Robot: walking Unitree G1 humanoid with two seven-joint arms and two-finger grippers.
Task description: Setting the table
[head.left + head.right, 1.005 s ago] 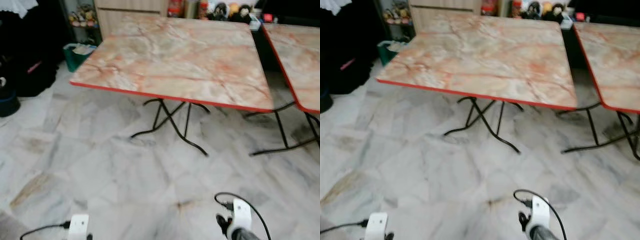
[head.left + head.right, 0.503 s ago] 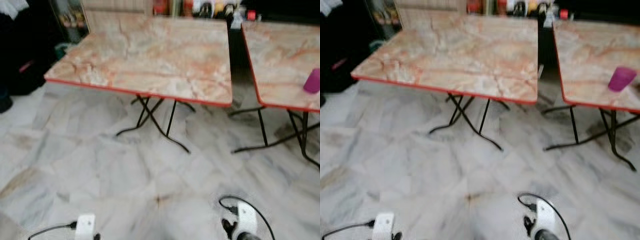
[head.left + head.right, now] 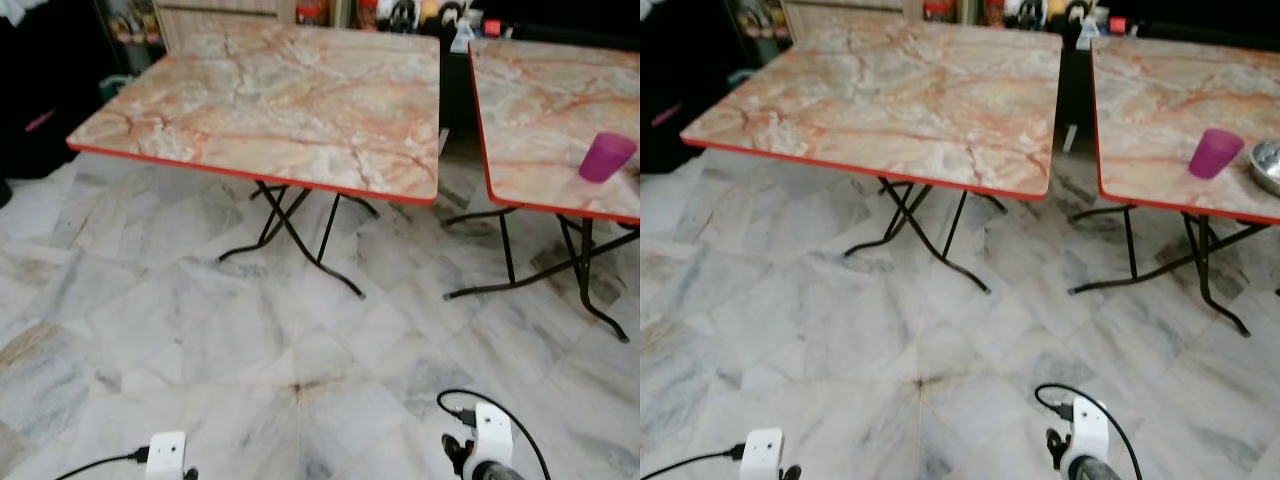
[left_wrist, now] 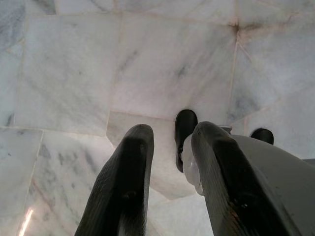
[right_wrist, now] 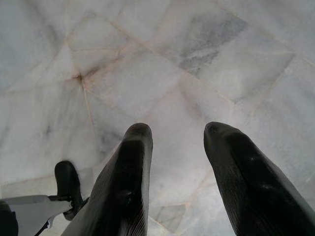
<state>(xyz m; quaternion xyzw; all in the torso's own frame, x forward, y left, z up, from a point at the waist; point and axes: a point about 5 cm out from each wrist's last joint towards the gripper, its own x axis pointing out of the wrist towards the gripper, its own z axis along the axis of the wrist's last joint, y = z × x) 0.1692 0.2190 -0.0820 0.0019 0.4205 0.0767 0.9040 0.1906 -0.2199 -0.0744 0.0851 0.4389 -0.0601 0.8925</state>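
Standing short of two marble-patterned, red-edged folding tables (image 3: 280, 100) — purple plastic cup (image 3: 1215, 153) at two o'clock; left gripper (image 4: 167, 167) and right gripper (image 5: 179, 172) both spread, empty — black splayed table legs (image 3: 300, 235) risk snagging a foot.

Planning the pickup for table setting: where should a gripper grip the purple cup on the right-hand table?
Grip the purple cup around its side wall, coming level from the table's near edge. It stands upright, mouth up, close to that edge. A metal bowl beside it crowds the right, so put the fingers front and back.

Both arms low, jaws apparently parted.
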